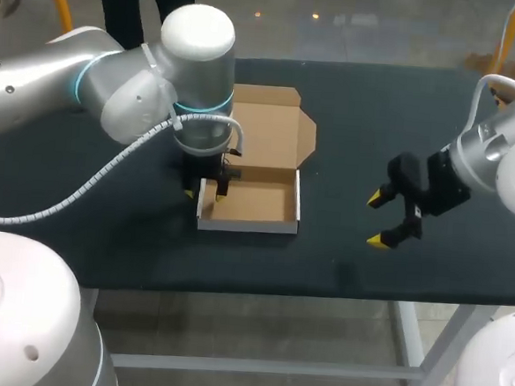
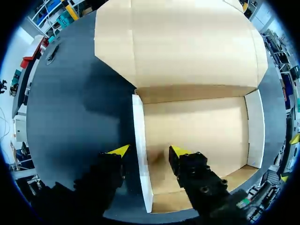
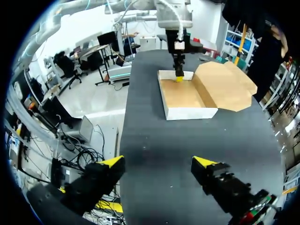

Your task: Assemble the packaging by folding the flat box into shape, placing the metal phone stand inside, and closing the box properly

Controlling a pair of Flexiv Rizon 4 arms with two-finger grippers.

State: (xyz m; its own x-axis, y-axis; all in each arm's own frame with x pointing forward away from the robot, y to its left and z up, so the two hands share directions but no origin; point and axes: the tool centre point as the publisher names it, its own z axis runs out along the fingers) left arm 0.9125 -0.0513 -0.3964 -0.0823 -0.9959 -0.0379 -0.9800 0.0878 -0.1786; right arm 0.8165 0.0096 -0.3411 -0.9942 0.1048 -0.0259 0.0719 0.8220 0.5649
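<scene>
1. While the left arm comes in from the left, the head view shows its left gripper down at the left wall of the cardboard box; fingers set apart, one either side of that wall; box sits mid-table on the black table, tray folded up, lid lying open and flat behind it; right gripper hangs above the table to the right of the box, well apart from it, fingers spread, nothing between them.
2. Left wrist view: left gripper straddles the box's side wall; one yellow tip outside over the table, the other inside the tray; fingers apart, not clamped, with a gap showing between wall and inner tip; box interior is bare cardboard; lid spreads out ahead of the tray.
3. Right wrist view: right gripper has its fingers wide apart over bare table; box ahead, well apart from it; lid open beside the tray; left gripper at the box's far wall, yellow tip dipping into the tray.
</scene>
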